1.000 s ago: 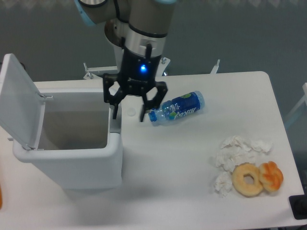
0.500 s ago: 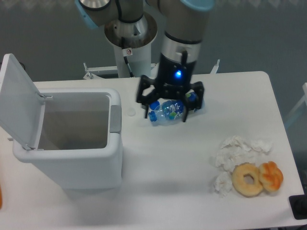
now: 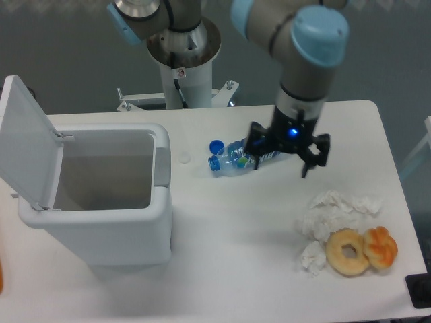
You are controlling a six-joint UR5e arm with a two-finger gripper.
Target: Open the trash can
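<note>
One white trash can [image 3: 101, 222], lid raised upright.

The single arm reaches in from the top of the frame, its grey links and light-blue joint caps bending over from the pedestal at upper centre toward the right of centre. The wrist points down at a slight tilt, with a small blue light glowing on its black body. Below it the gripper [image 3: 281, 164] hangs right of the frame's middle, its two black fingers [image 3: 304, 165] spread wide apart; nothing seems to sit between them, though the overhead angle makes that hard to confirm.
</note>
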